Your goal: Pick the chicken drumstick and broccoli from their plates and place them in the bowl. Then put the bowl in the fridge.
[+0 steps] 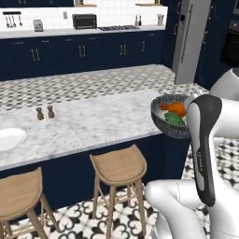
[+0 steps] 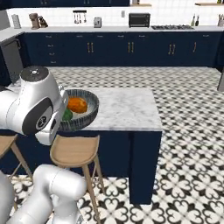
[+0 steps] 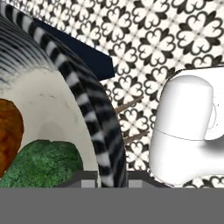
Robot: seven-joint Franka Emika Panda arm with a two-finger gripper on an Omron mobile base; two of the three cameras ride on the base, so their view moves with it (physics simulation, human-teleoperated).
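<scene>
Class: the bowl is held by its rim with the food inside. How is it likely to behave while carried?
The bowl, gripped at one edge, may tilt. The rounded chicken drumstick could roll inside; the broccoli probably less. The ribbed wall likely helps grip.

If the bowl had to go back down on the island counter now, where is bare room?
The marble counter is free between the salt and pepper shakers and the held bowl. It is crowded only at the far left, by the white plate.
</scene>
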